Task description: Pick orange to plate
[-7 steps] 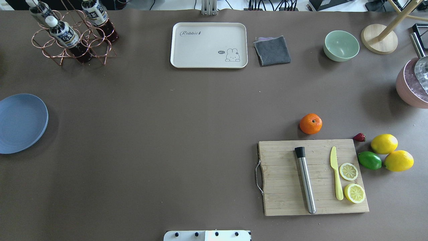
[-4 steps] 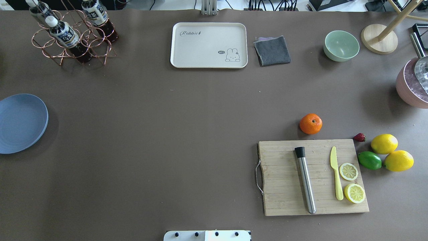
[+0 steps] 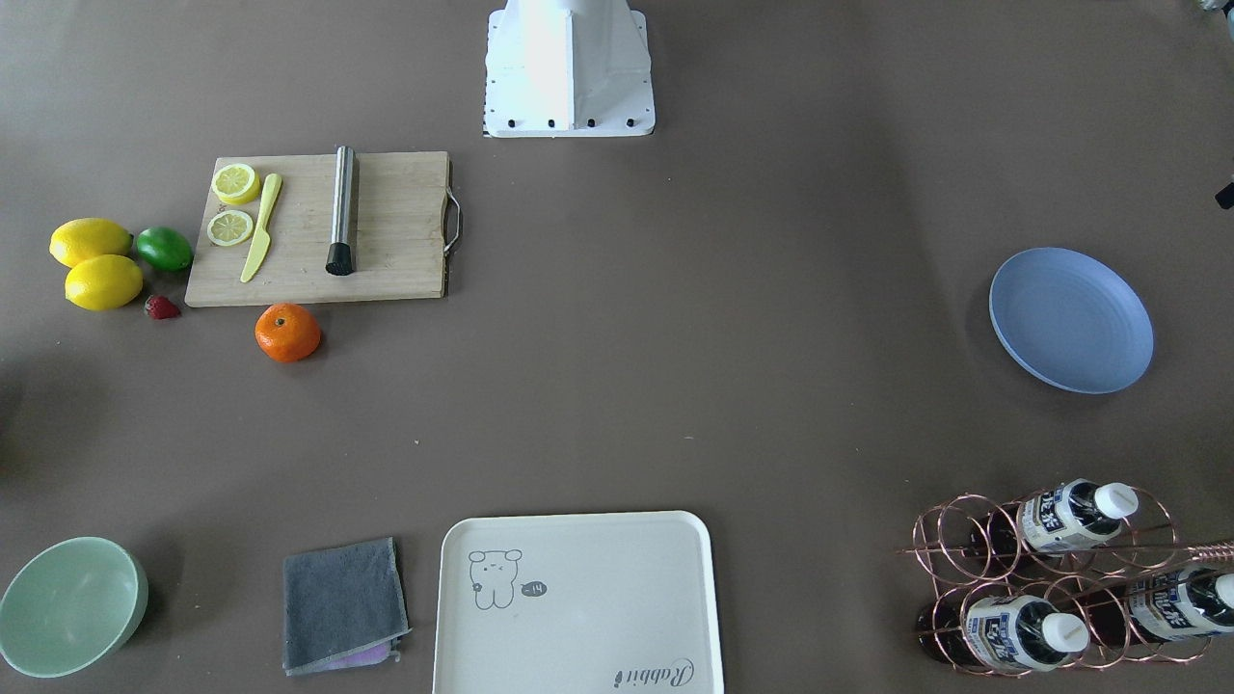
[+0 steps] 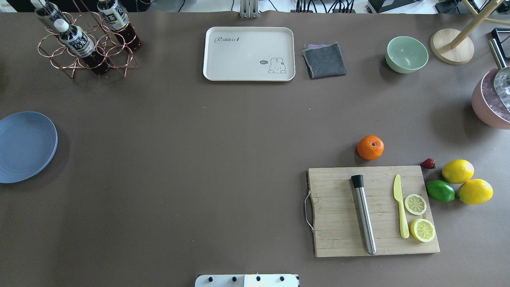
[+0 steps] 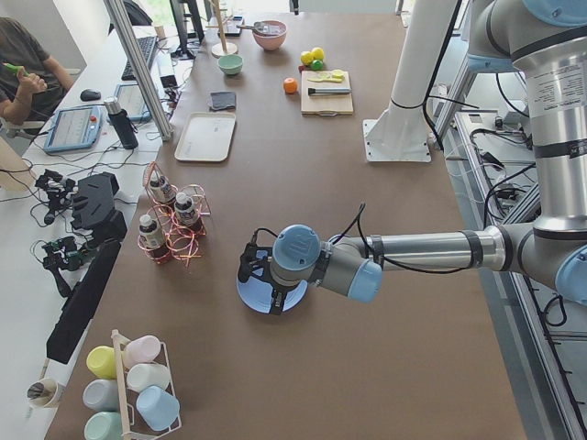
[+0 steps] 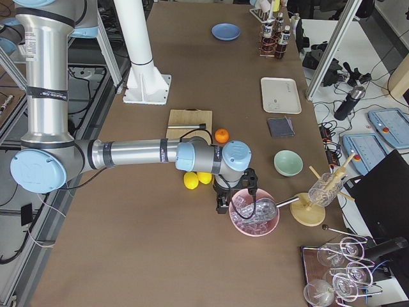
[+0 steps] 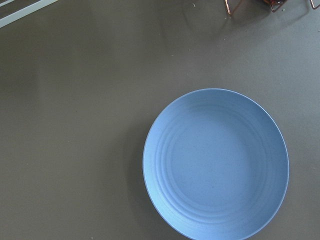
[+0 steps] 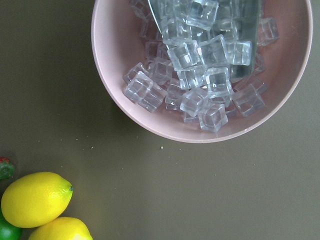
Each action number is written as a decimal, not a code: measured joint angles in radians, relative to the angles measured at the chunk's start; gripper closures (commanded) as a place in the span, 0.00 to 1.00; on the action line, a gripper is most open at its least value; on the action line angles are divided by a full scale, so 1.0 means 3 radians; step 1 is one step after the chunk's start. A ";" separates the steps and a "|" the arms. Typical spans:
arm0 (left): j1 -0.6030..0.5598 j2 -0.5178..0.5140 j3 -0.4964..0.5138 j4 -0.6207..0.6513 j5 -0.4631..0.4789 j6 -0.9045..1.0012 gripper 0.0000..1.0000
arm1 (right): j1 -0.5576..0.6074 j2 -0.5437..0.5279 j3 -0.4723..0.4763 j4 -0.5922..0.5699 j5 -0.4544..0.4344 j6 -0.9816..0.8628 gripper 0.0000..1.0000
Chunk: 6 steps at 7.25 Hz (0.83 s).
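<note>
The orange (image 4: 370, 147) rests on the brown table just beyond the far edge of the cutting board (image 4: 334, 207); it also shows in the front view (image 3: 287, 333). Far across the table, at its left end, lies the pale blue plate (image 4: 24, 146), bare. The left wrist view looks straight down on the plate (image 7: 216, 165). In the left side view my left gripper (image 5: 260, 282) hovers over that plate; it is open. The right gripper (image 6: 235, 199) hangs beside a pink bowl, well away from the orange, open.
Two lemons (image 4: 457, 171), a lime (image 4: 440, 191) and a strawberry (image 4: 428, 163) lie right of the board, which carries a muddler, knife and lemon slices. A pink bowl (image 8: 115, 95) holds ice. Mint bowl (image 4: 406, 54), grey cloth (image 4: 324, 60), cream tray (image 4: 249, 54) and bottle rack (image 4: 85, 44) line the far edge.
</note>
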 measured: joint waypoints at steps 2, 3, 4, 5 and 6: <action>0.0006 -0.0024 -0.0012 0.0002 0.0079 -0.0036 0.03 | 0.0000 -0.0030 -0.0016 0.0082 0.0040 -0.0002 0.00; 0.0025 -0.0042 -0.0011 0.0025 0.0112 -0.0037 0.03 | 0.0000 -0.0057 -0.0037 0.0163 0.0071 -0.0013 0.00; 0.0064 -0.0052 -0.0011 0.0063 0.0149 -0.0033 0.03 | 0.0000 -0.0089 -0.0064 0.0265 0.0088 -0.0036 0.00; 0.0153 -0.0055 -0.0017 0.0099 0.0187 -0.0029 0.03 | 0.0000 -0.0108 -0.0115 0.0404 0.0092 -0.0054 0.00; 0.0265 -0.0056 -0.0018 0.0152 0.0208 -0.0029 0.03 | 0.0000 -0.0117 -0.0173 0.0549 0.0089 -0.0057 0.00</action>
